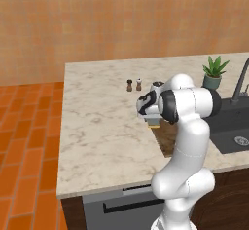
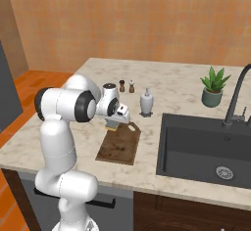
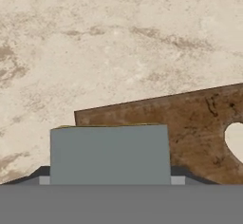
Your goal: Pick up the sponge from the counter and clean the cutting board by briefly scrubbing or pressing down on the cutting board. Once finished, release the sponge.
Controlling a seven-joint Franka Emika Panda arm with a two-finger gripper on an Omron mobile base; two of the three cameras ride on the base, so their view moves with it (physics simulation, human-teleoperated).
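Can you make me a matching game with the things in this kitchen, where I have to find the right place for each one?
Things:
1. sponge
2. cutting board
3. potted plant
4. soap bottle

Places:
A. lying flat on the counter, left of the sink
B. held in the gripper, above the board's end
C. standing behind the board, near the sink's corner
D. on the counter behind the sink, near the tap

Right pairs: 1-B, 2-A, 3-D, 4-C
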